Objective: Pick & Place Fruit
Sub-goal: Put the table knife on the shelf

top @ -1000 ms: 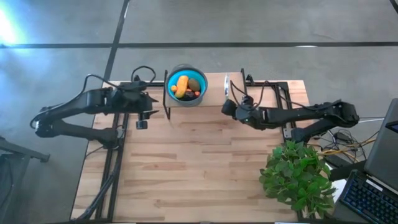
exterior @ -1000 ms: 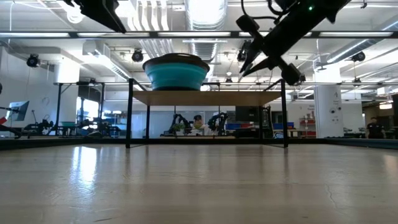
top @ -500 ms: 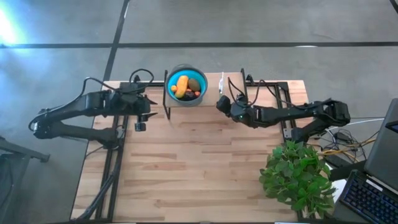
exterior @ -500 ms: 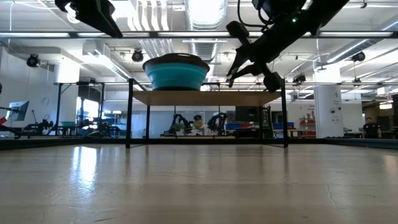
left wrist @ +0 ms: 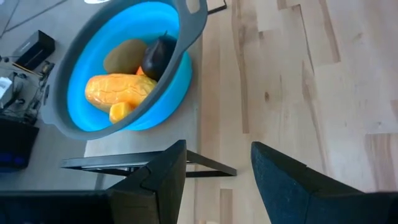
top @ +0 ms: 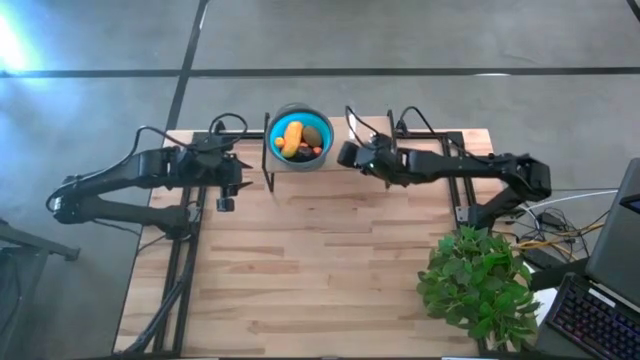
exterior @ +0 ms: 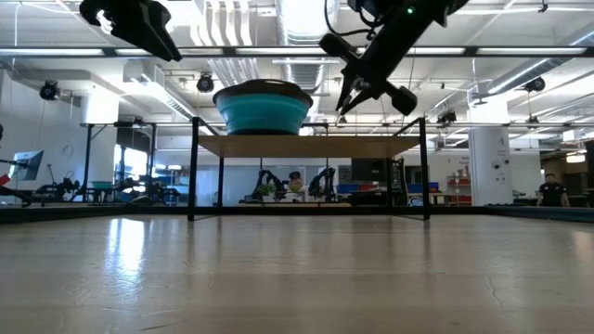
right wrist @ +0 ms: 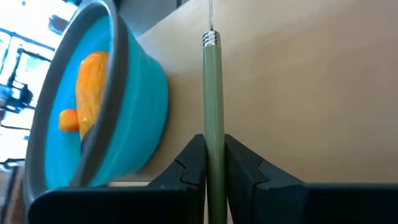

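**Fruit sitting in the blue bowl while the right gripper is clamping a green-handled utensil**

High view: the fruit (top: pixel 296 139) is lying inside the blue bowl (top: pixel 274 121), which is sitting on a small raised shelf (top: pixel 300 166) at the far edge of the wooden table (top: pixel 320 260). The left gripper (top: pixel 240 172) is hovering just to the left of the bowl, and the right gripper (top: pixel 346 153) is reaching in just to the bowl's right. A leafy green plant (top: pixel 478 282) is standing at the table's near right corner.

Low view: the bowl (exterior: pixel 263 109) is resting on top of the shelf (exterior: pixel 306 145), well above the tabletop (exterior: pixel 297 274). The right gripper (exterior: pixel 345 93) is hanging tilted just beside the bowl's rim, above the shelf. The left gripper (exterior: pixel 162 37) is staying high, off to the other side of the bowl.

Left wrist view: the left gripper (left wrist: pixel 217 168) is holding its fingers (left wrist: pixel 163 177) apart with nothing between them. Beyond them the bowl (left wrist: pixel 186 25) is showing the elongated orange-yellow piece (left wrist: pixel 118 90), the olive-green oval (left wrist: pixel 124 55), the dark round piece (left wrist: pixel 158 53) and a small orange bit (left wrist: pixel 121 112), all touching one another.

Right wrist view: the right gripper (right wrist: pixel 213 163) is pinching the slim green-handled utensil (right wrist: pixel 211 87) between its fingers (right wrist: pixel 193 163), the handle pointing forward past the bowl (right wrist: pixel 143 106). The orange-yellow piece (right wrist: pixel 92 84) and a small orange bit (right wrist: pixel 68 118) are lying inside the bowl, just beside the utensil's line but apart from it.
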Robot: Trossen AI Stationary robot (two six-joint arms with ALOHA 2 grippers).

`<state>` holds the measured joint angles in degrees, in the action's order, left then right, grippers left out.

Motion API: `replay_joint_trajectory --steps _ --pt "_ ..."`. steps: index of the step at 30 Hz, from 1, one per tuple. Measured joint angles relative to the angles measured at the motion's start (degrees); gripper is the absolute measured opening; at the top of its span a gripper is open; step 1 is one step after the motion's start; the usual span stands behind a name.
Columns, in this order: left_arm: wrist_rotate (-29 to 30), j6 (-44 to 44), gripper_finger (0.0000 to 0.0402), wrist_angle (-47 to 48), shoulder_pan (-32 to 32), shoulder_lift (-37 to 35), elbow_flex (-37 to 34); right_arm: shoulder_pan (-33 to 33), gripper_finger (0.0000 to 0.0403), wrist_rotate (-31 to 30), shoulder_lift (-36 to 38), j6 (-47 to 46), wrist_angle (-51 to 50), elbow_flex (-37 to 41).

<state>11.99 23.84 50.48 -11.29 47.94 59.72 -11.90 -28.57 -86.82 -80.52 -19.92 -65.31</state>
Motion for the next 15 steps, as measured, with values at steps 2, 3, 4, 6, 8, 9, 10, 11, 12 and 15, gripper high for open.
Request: replay_joint_trajectory --steps 2,3,4,6,8,9,10,11,12,15 --pt "0.0 0.06 0.0186 -0.11 -0.11 -0.12 0.0 -1.05 0.0029 1.33 -1.0 1.74 -3.42 -2.87" --pt "0.0 0.06 0.0186 -0.18 -0.13 -0.16 0.0 -1.49 0.0029 1.78 -1.66 2.41 -5.03 -4.21" --pt "0.0 0.06 0.0186 -0.34 -0.13 -0.26 0.0 -1.84 0.0029 1.96 -2.3 2.89 -6.32 -5.41" --pt "0.17 0.06 0.0186 -0.48 -0.19 -0.38 0.0 -2.41 0.0029 2.22 -3.4 3.16 -8.73 -7.11" --pt "0.86 0.06 0.0186 -0.46 -0.24 -0.51 0.0 -2.58 0.0029 2.26 -4.4 3.22 -9.7 -8.31" --pt "1.52 0.07 0.0186 -0.46 -0.24 -0.55 0.0 -2.7 0.0029 2.3 -4.72 3.24 -9.95 -8.58" --pt "1.91 0.08 0.0186 -0.46 -0.24 -0.61 0.0 -2.75 0.0029 2.68 -4.99 3.21 -10.2 -8.6" --pt "2.0 0.08 0.0186 -0.46 -0.24 -0.69 0.0 -2.8 0.0029 3.24 -5.15 3.19 -10.28 -8.58" --pt "2.1 0.09 0.0186 -0.46 -0.28 -0.81 0.0 -2.83 0.0029 3.54 -5.26 2.99 -10.23 -8.42" --pt "2.19 0.53 0.0186 -0.44 -0.28 -0.95 0.0 -2.79 0.0029 3.62 -5.22 1.94 -10.32 -7.62"
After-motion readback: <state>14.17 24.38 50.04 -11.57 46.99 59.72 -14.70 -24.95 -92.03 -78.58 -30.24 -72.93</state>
